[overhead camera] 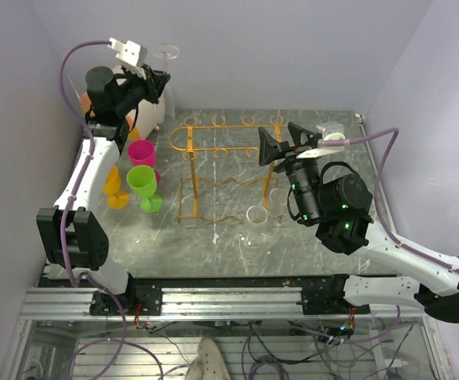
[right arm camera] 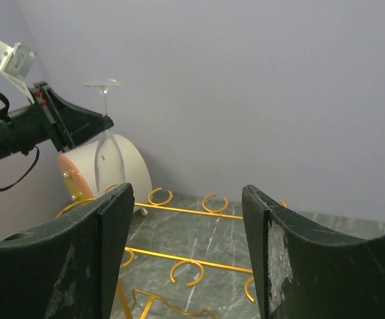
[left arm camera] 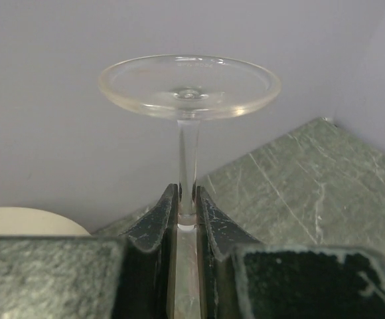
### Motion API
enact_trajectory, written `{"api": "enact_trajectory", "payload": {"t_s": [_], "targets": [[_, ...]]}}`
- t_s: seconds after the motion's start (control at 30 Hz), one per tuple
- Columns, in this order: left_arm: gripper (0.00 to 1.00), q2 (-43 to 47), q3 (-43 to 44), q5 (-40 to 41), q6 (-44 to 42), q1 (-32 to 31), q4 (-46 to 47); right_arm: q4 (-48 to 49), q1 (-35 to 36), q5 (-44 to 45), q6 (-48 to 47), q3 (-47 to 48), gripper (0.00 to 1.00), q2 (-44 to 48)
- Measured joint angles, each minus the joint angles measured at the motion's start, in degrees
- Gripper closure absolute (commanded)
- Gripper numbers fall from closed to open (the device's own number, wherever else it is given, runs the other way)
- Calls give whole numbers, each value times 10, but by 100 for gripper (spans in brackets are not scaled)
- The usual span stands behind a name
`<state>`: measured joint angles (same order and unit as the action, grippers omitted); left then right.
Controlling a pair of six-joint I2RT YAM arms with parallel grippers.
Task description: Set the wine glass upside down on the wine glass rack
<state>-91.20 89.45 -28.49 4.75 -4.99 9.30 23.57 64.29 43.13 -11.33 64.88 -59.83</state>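
Your left arm: raised high at back-left, left pincer (overhead camera: 160, 79) clamped on wine glass (left arm camera: 189, 86) stem, foot up.
Your right arm: over wine glass rack (overhead camera: 214, 146) right end, right pincer (overhead camera: 271, 147) gaping, empty.

Clear wine glass (left arm camera: 188, 88) — gold-orange rack (overhead camera: 225, 150); grey-green white-veined table (overhead camera: 237, 245); pink cup (overhead camera: 142, 150), green cup (overhead camera: 142, 180).

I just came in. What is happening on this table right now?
The left gripper holds a clear wine glass by its stem, upside down, raised off the table beyond the left end of the gold rack. The right gripper hangs open over the rack's right end, empty. The glass is not yet on the rack.
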Motion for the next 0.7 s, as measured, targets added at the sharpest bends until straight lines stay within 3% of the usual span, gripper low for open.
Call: {"api": "enact_trajectory", "payload": {"t_s": [0.07, 0.2, 0.4, 0.7], "targets": [[93, 1, -32, -24, -8, 5, 35, -2, 0, 7, 1, -6, 35, 5], [93, -9, -117, -132, 44, 40, 200, -8, 0, 21, 4, -21, 35, 13], [93, -101, -97, -285, 187, 92, 396, -18, 0, 40, 10, -28, 35, 15], [93, -154, -61, -422, 248, 78, 482, -25, 0, 57, 13, -28, 35, 20]]}}
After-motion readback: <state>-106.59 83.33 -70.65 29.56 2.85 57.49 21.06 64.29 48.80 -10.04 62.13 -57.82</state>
